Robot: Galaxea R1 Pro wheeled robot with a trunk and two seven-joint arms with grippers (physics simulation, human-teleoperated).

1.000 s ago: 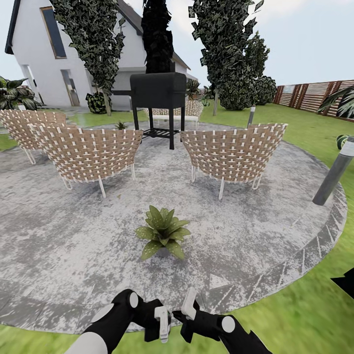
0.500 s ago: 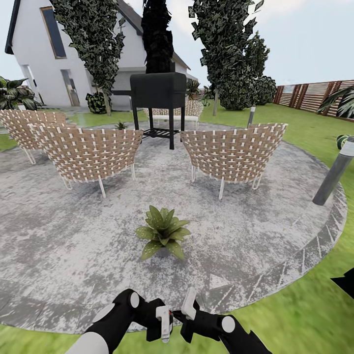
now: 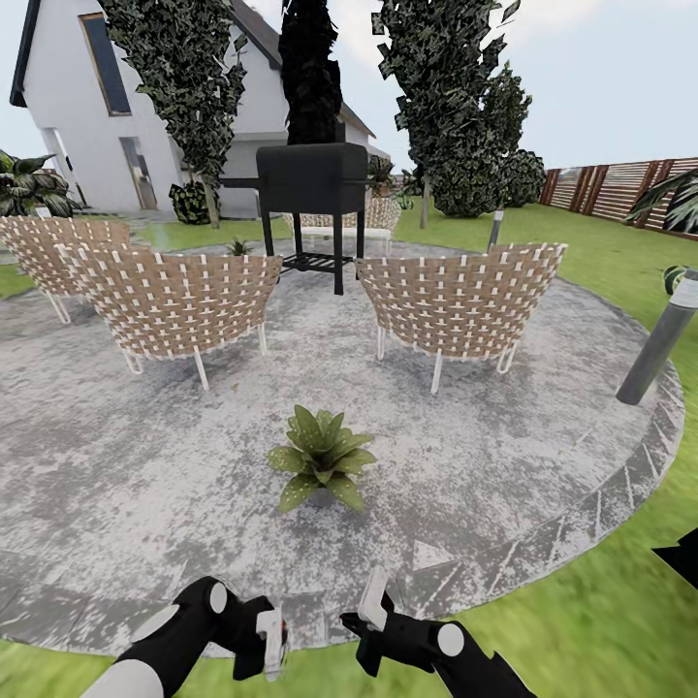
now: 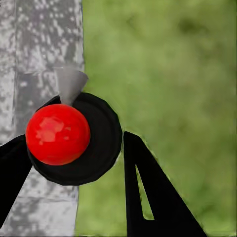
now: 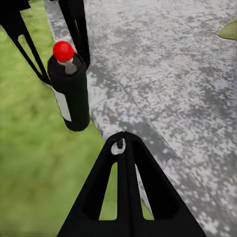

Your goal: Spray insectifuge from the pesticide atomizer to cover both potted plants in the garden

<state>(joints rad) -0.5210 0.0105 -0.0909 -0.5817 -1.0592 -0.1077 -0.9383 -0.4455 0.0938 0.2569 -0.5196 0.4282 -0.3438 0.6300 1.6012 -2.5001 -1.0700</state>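
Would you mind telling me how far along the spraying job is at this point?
Done: the pesticide atomizer is gripped in the left gripper, off the ground. In hand: it is held short of the potted plant ahead on the paving. Left: spraying both plants; no spray shows yet. The right gripper is shut and empty.

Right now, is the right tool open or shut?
Shut: in the right wrist view the right tool's fingers meet at the tips with nothing between them.

We see the atomizer (image 5: 70, 94) as matt black plastic with a glossy red ball top (image 4: 58, 134) and a pale label. The paving (image 3: 504, 456) beside it looks like rough, mottled grey stone. Beyond the plant (image 3: 322, 456), the chairs (image 3: 174, 301) show woven tan strapping, and the grill (image 3: 312, 179) looks like matt black metal.
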